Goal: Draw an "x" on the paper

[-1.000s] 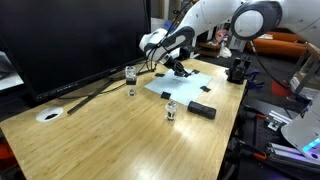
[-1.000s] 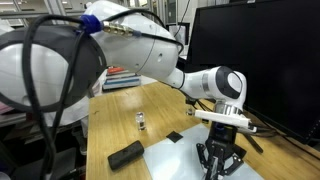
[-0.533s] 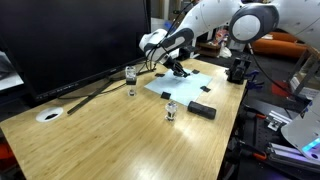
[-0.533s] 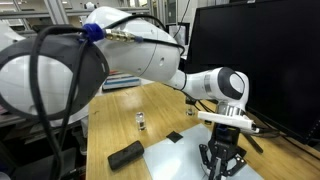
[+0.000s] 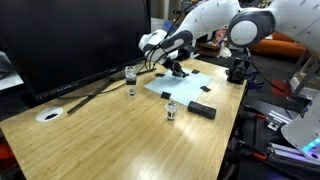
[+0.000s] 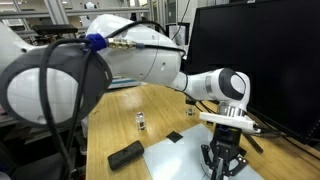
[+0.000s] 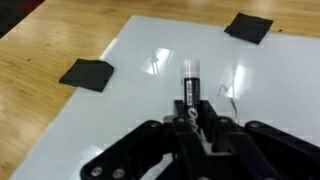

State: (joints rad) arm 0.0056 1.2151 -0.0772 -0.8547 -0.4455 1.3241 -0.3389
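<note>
Black Robotiq gripper (image 7: 191, 120) above the large pale-blue rectangular paper sheet (image 7: 120, 100)
Jaws closed around a slim black-and-white marker (image 7: 189, 80), pointing to 12 o'clock; black tape squares (image 7: 87, 73) at 10 and 1 o'clock.

I've got bare paper (image 7: 120, 110) open around the pincer (image 7: 195, 116) and its marker (image 7: 189, 76), but the monitor (image 5: 70, 40) walls one desk (image 5: 110, 140) edge, and glass (image 5: 130, 76), small jar (image 5: 171, 111) and black block (image 5: 203, 110) flank the sheet.
</note>
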